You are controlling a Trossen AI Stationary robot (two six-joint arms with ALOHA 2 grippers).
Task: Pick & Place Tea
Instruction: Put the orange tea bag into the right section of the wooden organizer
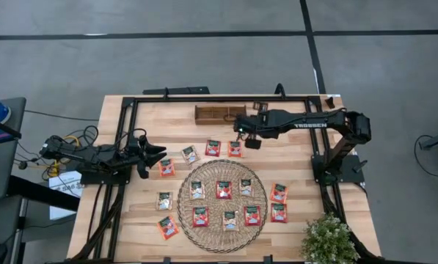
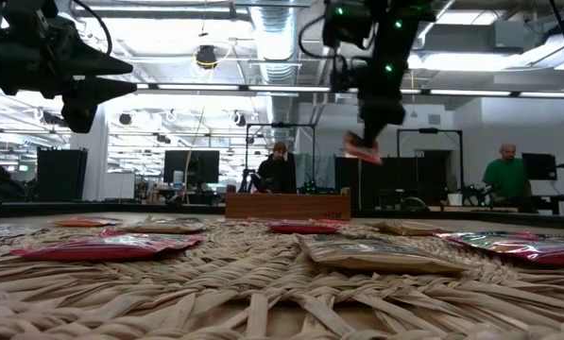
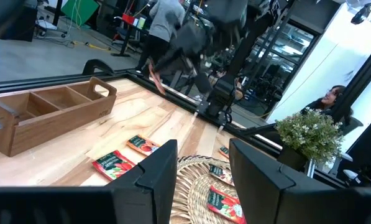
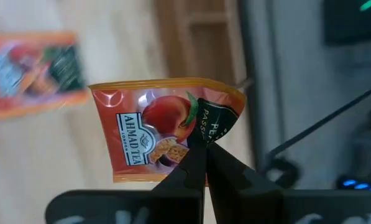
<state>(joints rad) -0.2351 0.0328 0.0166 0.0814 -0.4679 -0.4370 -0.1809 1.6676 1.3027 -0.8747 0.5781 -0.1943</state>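
Right gripper (image 4: 201, 146), fingers clamped on a red-orange tea sachet (image 4: 163, 127), hangs just beside the wooden tray (image 1: 220, 114). Left gripper (image 1: 157, 155), fingers apart, waits well apart from the tray, near the woven mat (image 1: 222, 196).

Parted tool (image 3: 202, 171) fingers — sachets (image 3: 115, 163), wooden tray (image 3: 45, 112) beyond

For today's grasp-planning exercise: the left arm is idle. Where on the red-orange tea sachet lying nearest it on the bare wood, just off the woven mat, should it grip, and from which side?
Probably from straight above, at one free edge. That red-orange sachet lies flat on the wooden table, so its faces offer nothing to pinch. Other packets and the woven mat stand apart from it. The left gripper waits close by with open jaws; the right gripper holds another sachet the same way, by its rim.
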